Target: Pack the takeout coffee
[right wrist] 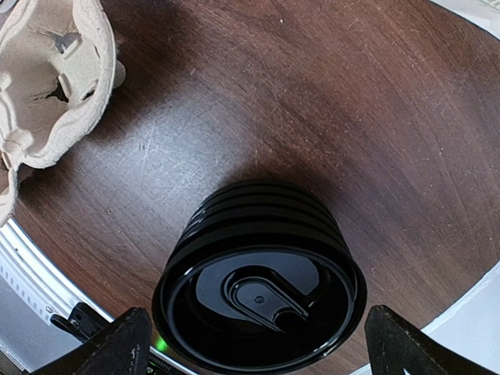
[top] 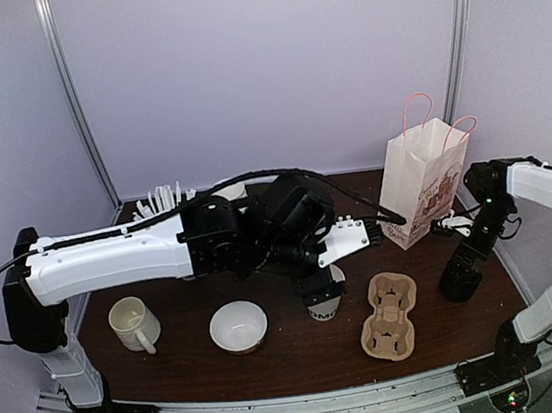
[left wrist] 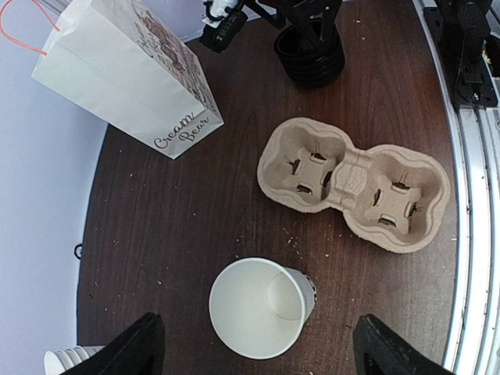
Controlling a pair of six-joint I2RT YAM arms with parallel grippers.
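White paper cup point(left wrist: 258, 316) is standing lidless between the left gripper's point(left wrist: 262, 345) spread fingers point(left wrist: 129, 350), near the pulp carrier point(left wrist: 355, 187); farther off, the right gripper point(right wrist: 262, 344) is hovering wide open over stacked black lids point(right wrist: 258, 285), likely to fetch one.

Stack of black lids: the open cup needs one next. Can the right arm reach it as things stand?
Probably yes: the right gripper hangs directly above the stack of black lids, fingers open either side, nothing between.
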